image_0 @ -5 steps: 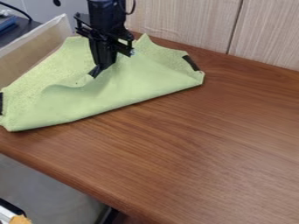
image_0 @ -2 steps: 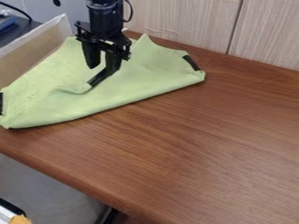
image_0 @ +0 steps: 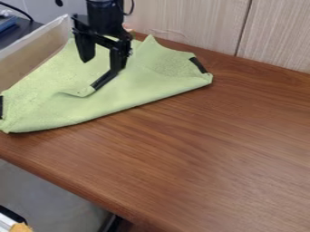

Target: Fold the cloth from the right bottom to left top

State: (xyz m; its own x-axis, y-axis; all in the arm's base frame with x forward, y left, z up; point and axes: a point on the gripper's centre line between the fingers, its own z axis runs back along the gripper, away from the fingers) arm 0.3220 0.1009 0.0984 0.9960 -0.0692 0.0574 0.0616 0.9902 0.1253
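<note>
Up a little since before goes the black two-finger gripper [image_0: 101, 65] in the camera view, its jaws wide apart. Below them, the light green cloth [image_0: 130, 86] lies on the brown wooden counter [image_0: 212, 154], its long edge slanting up rightward. It looks folded and bumpy.

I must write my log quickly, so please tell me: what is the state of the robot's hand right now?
Hand: open, fingers spread apart over the folded green cloth, holding nothing.
</note>
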